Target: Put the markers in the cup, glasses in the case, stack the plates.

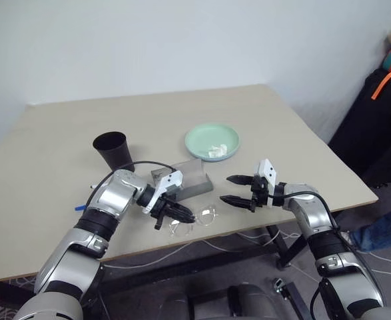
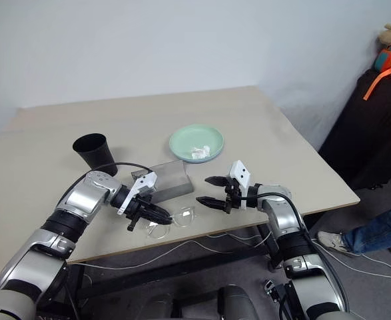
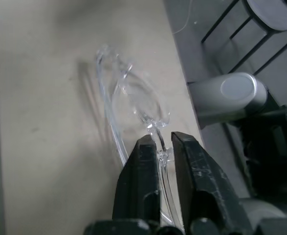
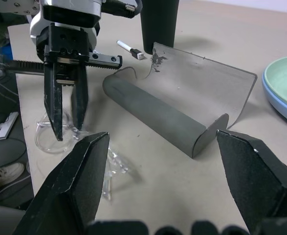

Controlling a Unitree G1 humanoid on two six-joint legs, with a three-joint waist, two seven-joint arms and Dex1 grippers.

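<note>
The clear glasses (image 1: 196, 220) lie on the table near its front edge. My left gripper (image 1: 182, 217) is partly open around their thin frame, which runs between the two fingers (image 3: 143, 166). The grey case (image 1: 190, 179) stands open just behind them, with its lid raised. My right gripper (image 1: 238, 190) hovers open to the right of the case, pointing left. The black cup (image 1: 113, 150) stands upright at the back left. A white marker (image 4: 129, 49) lies beside the cup. A blue tip (image 1: 79, 207) peeks out by my left forearm. The mint green plate (image 1: 212, 137) sits on the light blue plate (image 4: 280, 105).
A crumpled white tissue (image 1: 215, 151) lies on the green plate. Cables hang below the table's front edge (image 1: 248, 235). A person's leg and shoe (image 2: 355, 240) show on the floor to the right. A dark bag (image 1: 375, 120) stands by the wall at the right.
</note>
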